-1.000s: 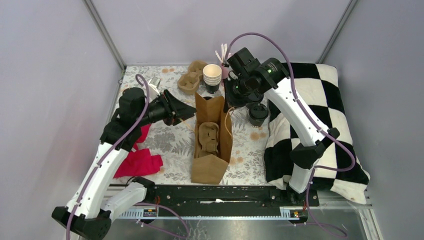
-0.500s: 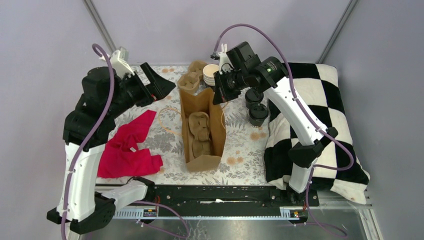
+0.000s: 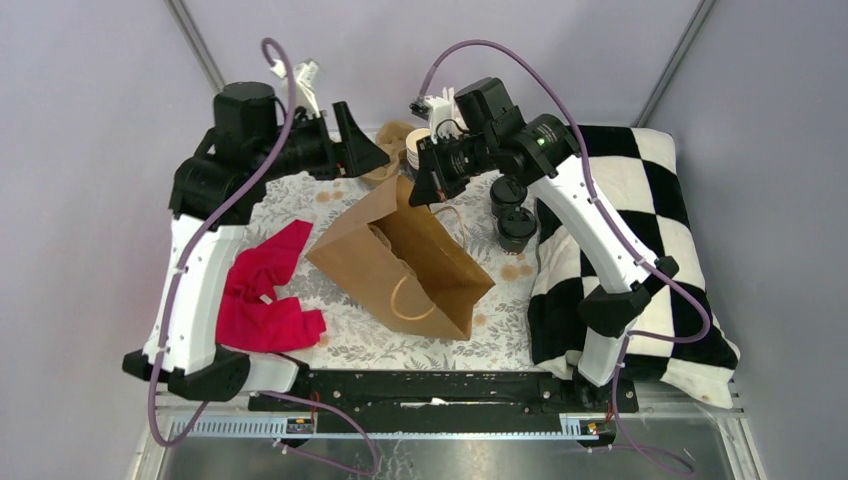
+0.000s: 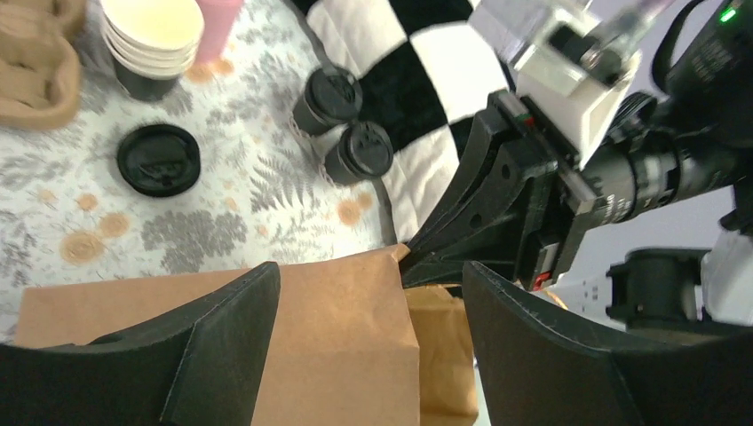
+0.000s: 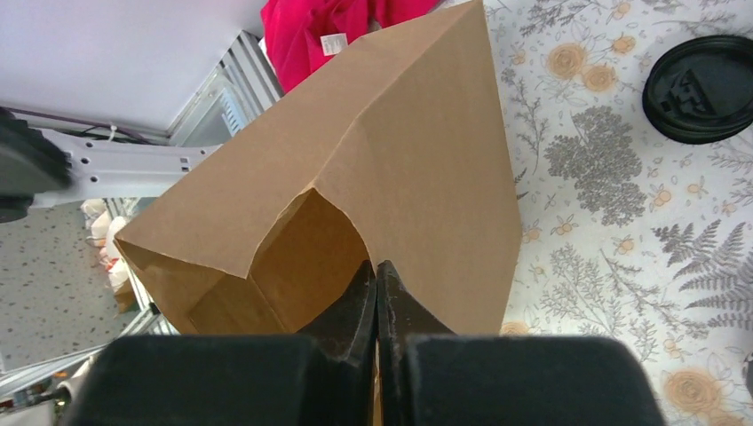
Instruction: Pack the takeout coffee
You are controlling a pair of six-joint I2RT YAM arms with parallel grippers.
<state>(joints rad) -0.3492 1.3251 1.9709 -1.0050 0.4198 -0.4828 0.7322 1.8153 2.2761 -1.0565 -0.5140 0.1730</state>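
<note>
From above, the bag (image 3: 400, 255), creased brown kraft paper with a twine loop handle, slants across a floral cloth (image 3: 500, 290). The right gripper (image 3: 416, 194) has its fingers pressed together on the bag's far top corner and holds that corner raised. The left gripper (image 3: 372, 150) hangs off the bag's far left, its black wedge-shaped fingers spread and holding nothing. Right of the bag, outside it, stand the far coffee (image 3: 508, 193) and the near coffee (image 3: 517, 228). Both are small black cylinders under round black lids, upright on the cloth against a soft black-and-white checked pillow (image 3: 640, 220). A crumpled red rag (image 3: 265, 295) lies left of the bag.

In the left wrist view, the left gripper (image 4: 368, 275) frames the bag (image 4: 337, 346) between wide-set matte fingers (image 4: 222, 337). The right gripper (image 4: 416, 257) nips the bag's pointed corner. Beyond the bag are the far coffee (image 4: 327, 96) and near coffee (image 4: 360, 151), their lids embossed. There is also a low pile of glossy lids (image 4: 158, 158), a nest of cream-lined cups (image 4: 151, 35) and a moulded pulp carrier (image 4: 35, 53).

In the right wrist view, the right gripper (image 5: 377, 266) is clamped flat on the torn-looking rim of the bag (image 5: 400, 169), whose smooth side shows one sharp fold. The lids (image 5: 701, 75) sit right of the bag and the rag (image 5: 328, 22) beyond it.
</note>
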